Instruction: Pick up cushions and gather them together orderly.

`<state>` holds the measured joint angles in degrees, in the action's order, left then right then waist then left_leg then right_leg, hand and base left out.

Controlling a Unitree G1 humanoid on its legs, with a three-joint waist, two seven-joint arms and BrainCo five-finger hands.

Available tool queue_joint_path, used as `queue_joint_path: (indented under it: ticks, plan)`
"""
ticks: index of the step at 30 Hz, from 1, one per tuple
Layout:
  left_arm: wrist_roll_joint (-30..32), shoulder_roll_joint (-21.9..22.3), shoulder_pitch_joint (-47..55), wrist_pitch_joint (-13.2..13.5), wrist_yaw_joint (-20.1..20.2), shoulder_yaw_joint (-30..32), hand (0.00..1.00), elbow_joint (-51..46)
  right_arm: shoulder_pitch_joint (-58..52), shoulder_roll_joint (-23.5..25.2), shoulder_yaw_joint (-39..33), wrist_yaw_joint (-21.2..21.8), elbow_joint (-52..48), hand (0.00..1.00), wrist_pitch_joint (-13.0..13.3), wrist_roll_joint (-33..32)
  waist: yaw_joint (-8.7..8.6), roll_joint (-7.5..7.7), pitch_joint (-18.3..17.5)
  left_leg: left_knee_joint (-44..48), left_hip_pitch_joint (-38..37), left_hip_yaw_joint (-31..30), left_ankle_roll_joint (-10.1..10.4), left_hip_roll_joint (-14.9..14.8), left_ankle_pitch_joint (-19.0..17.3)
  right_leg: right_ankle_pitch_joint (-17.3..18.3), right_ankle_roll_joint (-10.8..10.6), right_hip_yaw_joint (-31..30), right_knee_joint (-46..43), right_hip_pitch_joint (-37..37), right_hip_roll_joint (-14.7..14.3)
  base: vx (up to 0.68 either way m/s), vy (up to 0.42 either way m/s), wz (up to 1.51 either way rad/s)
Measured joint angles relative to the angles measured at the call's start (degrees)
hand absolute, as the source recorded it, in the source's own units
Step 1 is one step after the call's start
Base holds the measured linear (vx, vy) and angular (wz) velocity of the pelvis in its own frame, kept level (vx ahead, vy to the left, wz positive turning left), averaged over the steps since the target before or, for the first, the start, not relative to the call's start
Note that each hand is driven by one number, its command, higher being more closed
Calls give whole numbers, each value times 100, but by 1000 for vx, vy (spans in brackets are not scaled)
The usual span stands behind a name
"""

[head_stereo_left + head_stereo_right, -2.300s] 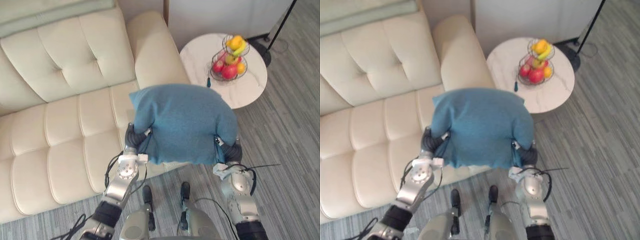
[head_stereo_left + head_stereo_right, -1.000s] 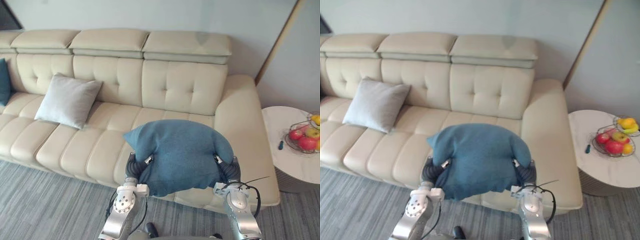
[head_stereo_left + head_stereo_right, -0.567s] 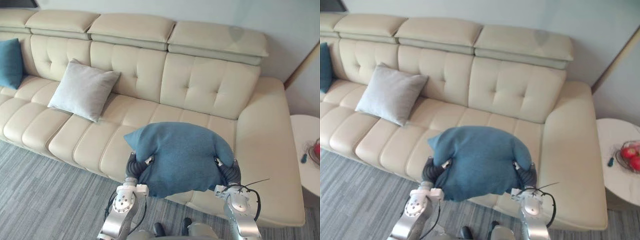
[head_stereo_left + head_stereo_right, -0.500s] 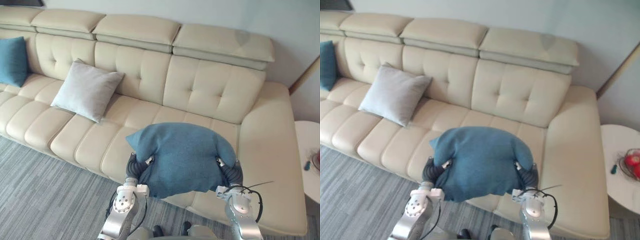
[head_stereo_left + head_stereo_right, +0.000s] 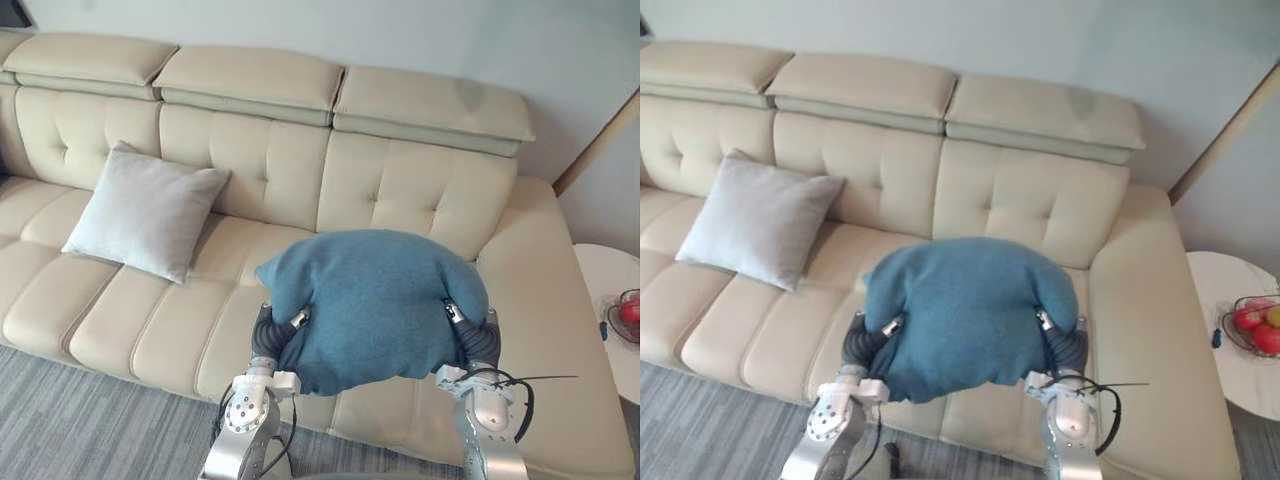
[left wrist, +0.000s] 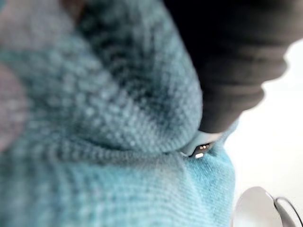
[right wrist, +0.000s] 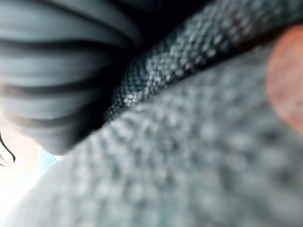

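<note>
Cream sofa [image 5: 400, 190] ahead carries one grey cushion [image 5: 145, 212]. One blue cushion [image 5: 375, 300] hangs over its seat between my left hand [image 5: 267, 338] and right hand [image 5: 481, 343]. Both sets of fingers are closed on the blue cushion, holding it.

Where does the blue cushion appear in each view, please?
Left eye view: blue cushion, lower centre.
Right eye view: cushion, lower centre.
Left wrist view: its knit, very close.
Right wrist view: its knit, very close.
Shared landmark: grey cushion, to its left in both eye views.
</note>
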<state>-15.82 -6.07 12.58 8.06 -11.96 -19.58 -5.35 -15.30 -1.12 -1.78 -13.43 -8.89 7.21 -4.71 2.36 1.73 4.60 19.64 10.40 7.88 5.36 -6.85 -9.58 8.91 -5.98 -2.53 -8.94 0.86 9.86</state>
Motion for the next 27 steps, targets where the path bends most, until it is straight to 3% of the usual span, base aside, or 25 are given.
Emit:
queue_joint_path:
  ticks: [7,11,17,20,22,27]
  plan:
    - [240,-28,3,-7,-10,-71,100,53,9,-78,-16,-2,639,100,2,22,-103,59,-132,-312,-43,66,82,14,79,-64,-89,-290,344,-177,-27,-18,-33,-28]
    - [358,-225,-58,-9,-63,-137,100,92,106,-167,32,-9,871,100,-5,84,-162,69,-151,-749,-26,67,80,58,352,-246,-43,-314,479,-347,-26,2,-11,-4]
    - [613,-231,-737,-11,-473,-52,100,247,965,-407,192,-252,1252,100,-21,264,-186,48,-118,-1346,375,81,53,42,868,-573,11,-341,548,-971,-101,-47,-22,-4]
    - [682,-230,-1391,-10,-817,71,100,267,1620,-406,260,-556,1251,100,-27,420,-153,-15,-29,-1532,619,124,36,-30,1074,-801,43,-340,517,-1359,-194,-141,-12,-13]
    - [684,-296,-2387,9,-1117,180,100,438,2425,-432,249,-846,1251,100,-28,482,-58,15,50,-1540,1101,218,22,-51,1208,-935,9,-425,504,-1917,-201,-209,1,-24]
    - [674,-890,-4797,25,-1700,293,100,1446,4648,-831,203,-1436,1959,100,-27,484,8,-50,505,-1885,1610,251,3,-57,1708,-1168,-114,-441,582,-2588,-230,-163,-18,-10]
